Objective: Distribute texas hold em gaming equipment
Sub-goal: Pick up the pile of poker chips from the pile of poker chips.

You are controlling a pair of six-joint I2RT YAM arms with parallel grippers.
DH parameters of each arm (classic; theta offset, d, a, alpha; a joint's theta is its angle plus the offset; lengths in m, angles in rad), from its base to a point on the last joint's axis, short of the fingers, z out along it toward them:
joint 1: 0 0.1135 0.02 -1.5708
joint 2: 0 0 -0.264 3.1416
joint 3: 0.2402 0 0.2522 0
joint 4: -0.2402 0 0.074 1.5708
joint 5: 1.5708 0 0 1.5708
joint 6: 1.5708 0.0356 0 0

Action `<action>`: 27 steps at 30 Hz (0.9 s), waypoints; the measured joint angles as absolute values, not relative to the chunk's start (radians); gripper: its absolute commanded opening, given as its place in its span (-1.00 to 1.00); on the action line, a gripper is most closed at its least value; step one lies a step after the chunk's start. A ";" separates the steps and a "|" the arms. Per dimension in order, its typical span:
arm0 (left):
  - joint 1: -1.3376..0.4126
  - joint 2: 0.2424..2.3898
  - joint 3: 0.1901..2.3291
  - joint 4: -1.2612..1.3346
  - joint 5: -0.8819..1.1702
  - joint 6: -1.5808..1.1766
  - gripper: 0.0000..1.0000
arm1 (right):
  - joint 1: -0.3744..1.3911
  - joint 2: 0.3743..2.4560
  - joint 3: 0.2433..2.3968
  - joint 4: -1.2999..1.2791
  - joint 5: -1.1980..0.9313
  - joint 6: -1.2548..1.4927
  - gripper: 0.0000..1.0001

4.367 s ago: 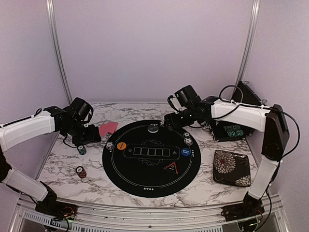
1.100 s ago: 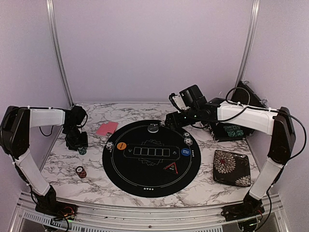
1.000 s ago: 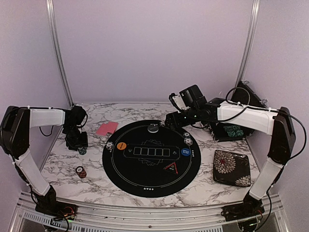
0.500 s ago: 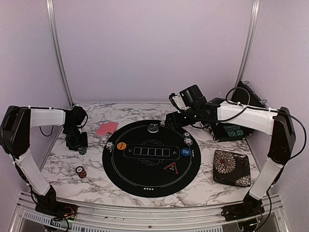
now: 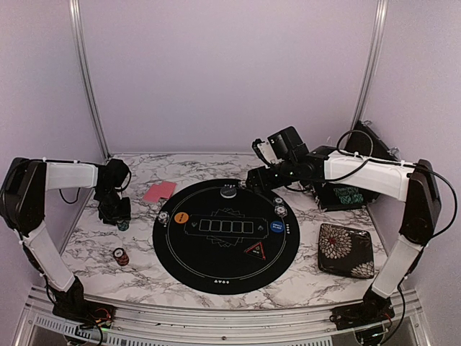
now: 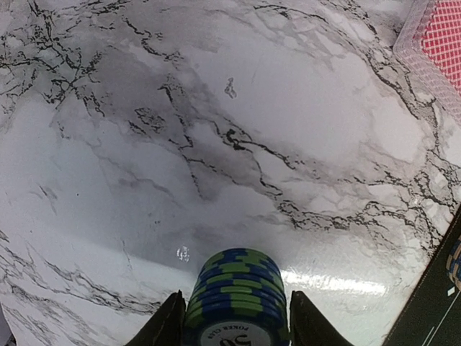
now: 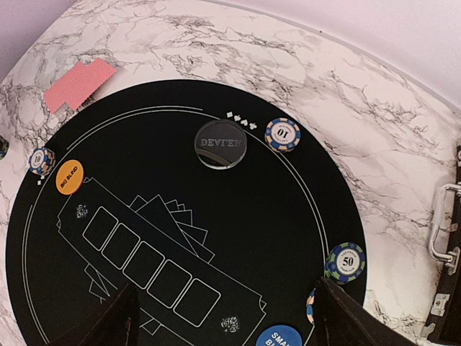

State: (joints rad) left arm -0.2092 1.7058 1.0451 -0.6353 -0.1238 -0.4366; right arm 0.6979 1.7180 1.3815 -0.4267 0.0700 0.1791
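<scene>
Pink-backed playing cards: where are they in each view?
Top external: pink-backed playing cards left of centre, beside the mat's far-left rim.
Left wrist: top right corner.
Right wrist: upper left.
Landmark: the round black mat, in all three.

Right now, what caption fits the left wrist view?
Left jaws pinch a blue-green chip stack on marble, pink-backed cards beyond.

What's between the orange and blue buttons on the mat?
Only the five printed card boxes on the mat, between orange button and blue button; no chips or cards. Top view shows it.
</scene>
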 measured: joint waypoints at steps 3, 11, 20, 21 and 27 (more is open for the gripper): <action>-0.209 1.710 1.044 -0.632 -0.124 -0.437 -0.07 | 0.698 1.718 1.382 -0.427 0.071 0.179 0.60; -0.209 1.711 1.044 -0.631 -0.125 -0.430 -0.25 | 0.698 1.718 1.382 -0.427 0.076 0.179 0.61; -0.209 1.711 1.044 -0.632 -0.125 -0.425 -0.31 | 0.698 1.718 1.382 -0.427 0.080 0.179 0.60; -0.209 1.711 1.044 -0.632 -0.125 -0.425 -0.31 | 0.698 1.718 1.382 -0.427 0.080 0.179 0.60; -0.209 1.711 1.044 -0.633 -0.125 -0.421 -0.31 | 0.698 1.718 1.382 -0.427 0.080 0.179 0.60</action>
